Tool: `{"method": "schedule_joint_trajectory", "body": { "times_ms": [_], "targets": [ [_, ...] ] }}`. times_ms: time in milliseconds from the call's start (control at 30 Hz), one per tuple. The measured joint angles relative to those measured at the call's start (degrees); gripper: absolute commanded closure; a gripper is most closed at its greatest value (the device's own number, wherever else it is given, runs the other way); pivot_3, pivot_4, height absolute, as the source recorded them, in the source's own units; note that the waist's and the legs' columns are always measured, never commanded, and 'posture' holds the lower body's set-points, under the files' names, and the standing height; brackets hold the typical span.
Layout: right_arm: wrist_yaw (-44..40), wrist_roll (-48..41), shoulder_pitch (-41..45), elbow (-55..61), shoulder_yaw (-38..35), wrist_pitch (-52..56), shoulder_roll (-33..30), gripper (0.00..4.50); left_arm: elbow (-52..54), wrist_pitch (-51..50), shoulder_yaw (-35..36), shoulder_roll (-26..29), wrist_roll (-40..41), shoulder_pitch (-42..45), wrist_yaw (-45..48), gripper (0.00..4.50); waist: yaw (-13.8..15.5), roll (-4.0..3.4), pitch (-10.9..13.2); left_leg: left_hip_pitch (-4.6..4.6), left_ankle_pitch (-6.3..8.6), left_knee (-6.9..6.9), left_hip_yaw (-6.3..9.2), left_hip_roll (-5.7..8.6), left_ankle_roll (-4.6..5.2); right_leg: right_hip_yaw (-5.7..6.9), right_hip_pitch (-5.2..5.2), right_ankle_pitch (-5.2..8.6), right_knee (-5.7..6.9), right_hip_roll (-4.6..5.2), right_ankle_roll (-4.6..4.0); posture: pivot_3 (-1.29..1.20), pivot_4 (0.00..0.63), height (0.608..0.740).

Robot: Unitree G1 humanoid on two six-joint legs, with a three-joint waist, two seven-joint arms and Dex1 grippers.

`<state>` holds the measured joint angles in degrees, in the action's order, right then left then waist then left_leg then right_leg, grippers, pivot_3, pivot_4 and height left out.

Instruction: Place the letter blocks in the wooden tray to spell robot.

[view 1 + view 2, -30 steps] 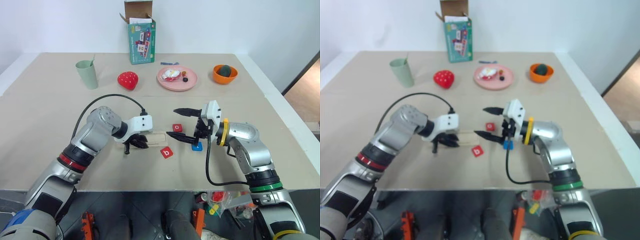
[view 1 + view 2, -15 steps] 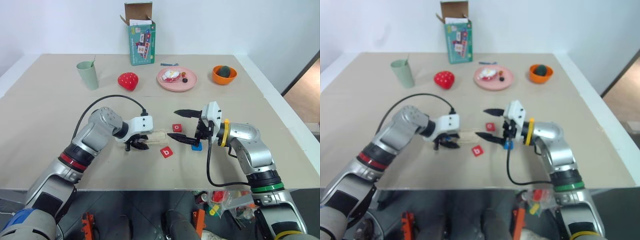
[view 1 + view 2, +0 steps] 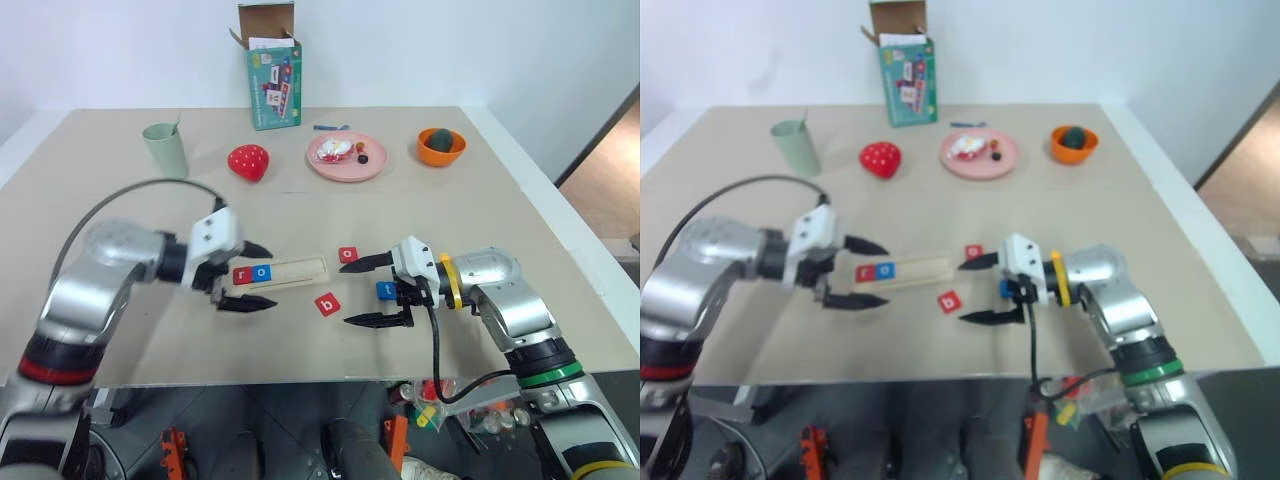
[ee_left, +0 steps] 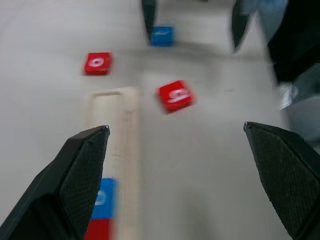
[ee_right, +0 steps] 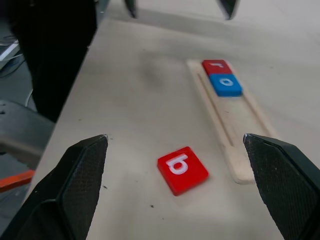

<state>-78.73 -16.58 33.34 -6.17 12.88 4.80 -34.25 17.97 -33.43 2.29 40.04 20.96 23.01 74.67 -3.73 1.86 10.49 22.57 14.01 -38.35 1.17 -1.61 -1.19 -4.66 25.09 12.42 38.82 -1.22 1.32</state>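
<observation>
Now the left gripper [image 3: 244, 276] has opened and drawn back from the long pale-wood tray [image 3: 300, 269], leaving the red r tile [image 3: 242, 274] and blue o tile [image 3: 261, 272] seated at its left end, while the right gripper [image 3: 372, 290] stands spread near the loose red b tile [image 3: 327, 304], likely next.

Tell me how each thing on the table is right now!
Wooden tray: flat, three spaces bare.
Red r tile: in the tray's end.
Blue o tile: in the tray, beside r.
Red b tile: loose on the table.
Red o tile: loose.
Blue t tile: loose.
Left tool: open, holding nothing.
Right tool: open, holding nothing.
Box: flaps open.
</observation>
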Motion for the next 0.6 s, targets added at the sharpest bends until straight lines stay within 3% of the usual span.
{"method": "schedule_joint_trajectory", "body": {
  "times_ms": [100,233,600],
  "targets": [
    [-1.13,1.35,3.64,-3.03,1.69,-1.7,2.47,0.0,6.17,3.29,5.04,-2.82,4.03,-12.8,-3.49,0.03,-0.45,0.0,0.0,-0.15,-0.01,0.0,-0.1,-0.04,-0.02,-0.06,-0.08,-0.04,0.0,0.01,-0.04,0.0,0.15,0.74],
    [-2.49,3.53,7.59,-10.16,3.21,-4.35,5.0,0.0,8.42,7.04,6.44,-4.74,4.38,-24.61,-7.36,0.03,-0.45,0.02,0.0,-0.19,-0.06,0.0,-0.03,-0.02,-0.06,0.01,-0.12,-0.08,0.02,0.01,-0.13,0.0,0.15,0.74],
    [-7.18,9.82,14.17,-30.97,6.88,-14.15,9.48,0.0,12.11,12.3,5.3,-7.37,2.82,-29.65,-18.56,0.03,-0.46,0.01,0.01,-0.23,-0.14,0.1,-0.16,0.0,-0.04,-0.12,-0.11,-0.14,-0.01,0.0,-0.13,0.0,0.15,0.74]
  ]
}}
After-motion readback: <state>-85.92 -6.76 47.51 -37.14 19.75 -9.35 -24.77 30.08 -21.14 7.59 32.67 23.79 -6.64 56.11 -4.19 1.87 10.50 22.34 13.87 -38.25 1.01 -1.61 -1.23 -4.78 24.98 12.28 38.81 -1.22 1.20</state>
